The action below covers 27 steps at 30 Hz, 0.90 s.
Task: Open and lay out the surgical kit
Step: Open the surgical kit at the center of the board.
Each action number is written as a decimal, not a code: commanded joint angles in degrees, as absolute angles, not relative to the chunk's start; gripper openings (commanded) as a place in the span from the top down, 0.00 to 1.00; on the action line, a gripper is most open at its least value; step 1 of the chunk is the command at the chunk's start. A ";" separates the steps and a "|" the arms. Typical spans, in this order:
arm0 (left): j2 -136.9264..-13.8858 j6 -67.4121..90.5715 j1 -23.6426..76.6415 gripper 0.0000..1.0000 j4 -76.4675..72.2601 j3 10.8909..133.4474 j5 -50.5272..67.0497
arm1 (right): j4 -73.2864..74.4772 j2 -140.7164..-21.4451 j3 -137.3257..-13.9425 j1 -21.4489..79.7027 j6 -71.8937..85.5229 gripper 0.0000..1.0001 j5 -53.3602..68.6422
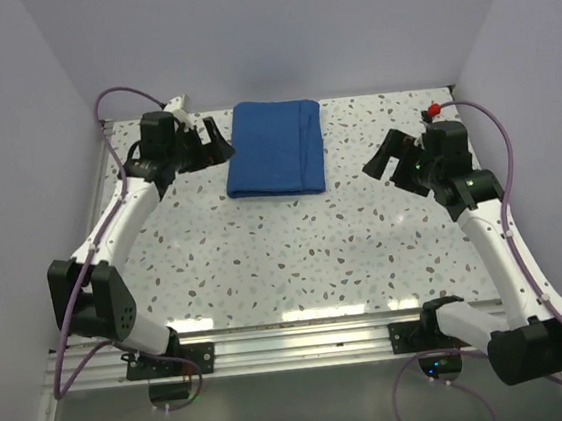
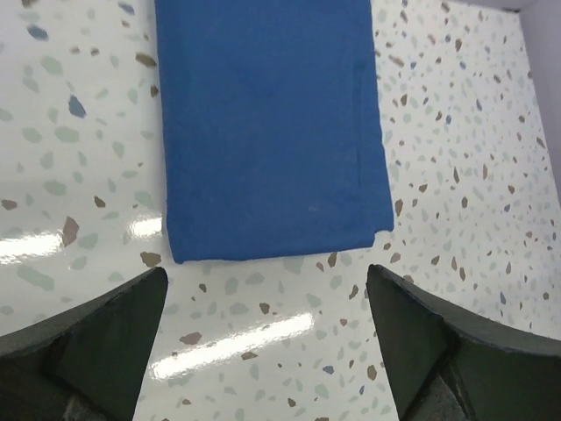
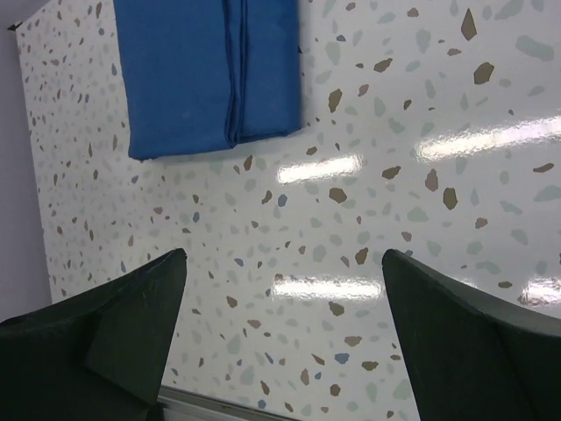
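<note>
In the top view we see the whole layout. The blue cloth wrap (image 1: pixel 275 149) lies folded shut at the far middle of the speckled bench (image 1: pixel 296 259). The left tool (image 1: pixel 218 140) is near its left edge and the right tool (image 1: pixel 384 157) stands further off its right edge. Only this view gives us a small red object (image 1: pixel 432 111) on the right arm's wrist and the metal rail (image 1: pixel 294 335) carrying both bases at the near edge. The left wrist view adds a stitched hem running down one side of the cloth. The right wrist view shows a doubled fold line along its length, which we can also make out from above. The left arm reaches forward with its elbow bent out toward the left wall and its wrist turned toward the wrap. The right arm stretches up the right side with its wrist angled inward. Both tools are released, their fingers spread wide over bare bench. Neither touches the cloth.
</note>
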<state>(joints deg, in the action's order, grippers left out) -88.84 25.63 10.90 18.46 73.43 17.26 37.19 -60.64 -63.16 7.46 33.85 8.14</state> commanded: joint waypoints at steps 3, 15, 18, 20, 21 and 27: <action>-79.11 33.55 13.18 0.00 30.32 78.77 -2.26 | 39.20 -64.68 -70.47 8.61 32.26 0.02 6.15; -66.05 34.79 17.31 0.00 14.59 53.10 13.18 | 29.97 -77.59 -83.47 14.14 33.67 0.01 18.38; -73.92 33.94 12.69 0.00 8.18 48.96 25.35 | 29.62 -82.43 -86.56 15.21 34.71 0.01 18.63; -85.98 30.79 12.48 0.00 21.94 56.55 29.54 | 29.44 -84.63 -87.19 15.29 36.90 0.01 18.98; -93.53 28.93 15.70 0.00 25.97 65.22 27.36 | 29.79 -84.90 -87.36 15.29 37.26 0.01 19.07; -102.87 22.33 26.01 0.00 27.41 88.35 8.63 | 36.03 -81.48 -85.87 15.29 35.08 0.02 14.42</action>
